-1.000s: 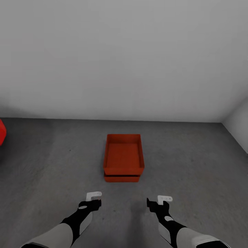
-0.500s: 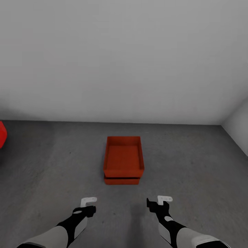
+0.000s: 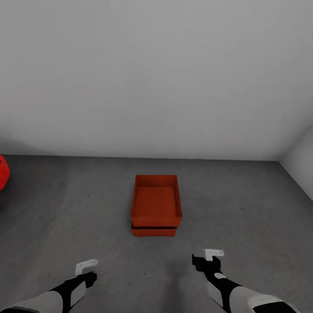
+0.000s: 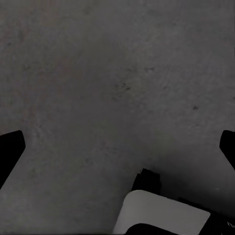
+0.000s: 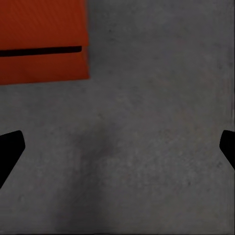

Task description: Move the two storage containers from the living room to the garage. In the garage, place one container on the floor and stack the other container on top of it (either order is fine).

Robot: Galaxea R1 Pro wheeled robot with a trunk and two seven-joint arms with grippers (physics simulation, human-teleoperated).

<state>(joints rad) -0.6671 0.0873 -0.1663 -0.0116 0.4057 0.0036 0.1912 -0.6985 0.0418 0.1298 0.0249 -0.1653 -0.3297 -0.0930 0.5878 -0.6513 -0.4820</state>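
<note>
Two red-orange storage containers stand stacked on the dark grey concrete floor (image 3: 243, 204) of the garage. The upper container (image 3: 156, 200) sits squarely on the lower container (image 3: 154, 231), open top up and empty. My left gripper (image 3: 87, 267) hovers low over the floor, well short of the stack and off to its left, open and empty. My right gripper (image 3: 211, 256) hangs to the stack's right and nearer to me, also open and empty. The right wrist view catches the stack's corner, upper container (image 5: 44, 22) over lower container (image 5: 44, 66), beyond the open gripper (image 5: 117, 147). The left wrist view looks past the open gripper (image 4: 117, 147) at bare concrete.
A plain white wall (image 3: 156, 78) rises behind the stack, and a side wall (image 3: 302, 161) closes the right. A bit of the red car (image 3: 2, 171) shows at the left edge. A white and black robot part (image 4: 161, 215) shows in the left wrist view.
My left arm has drawn back and to the left, away from the stack. The right gripper has pulled back slightly. The stack has stayed put; the view shifted a little.
</note>
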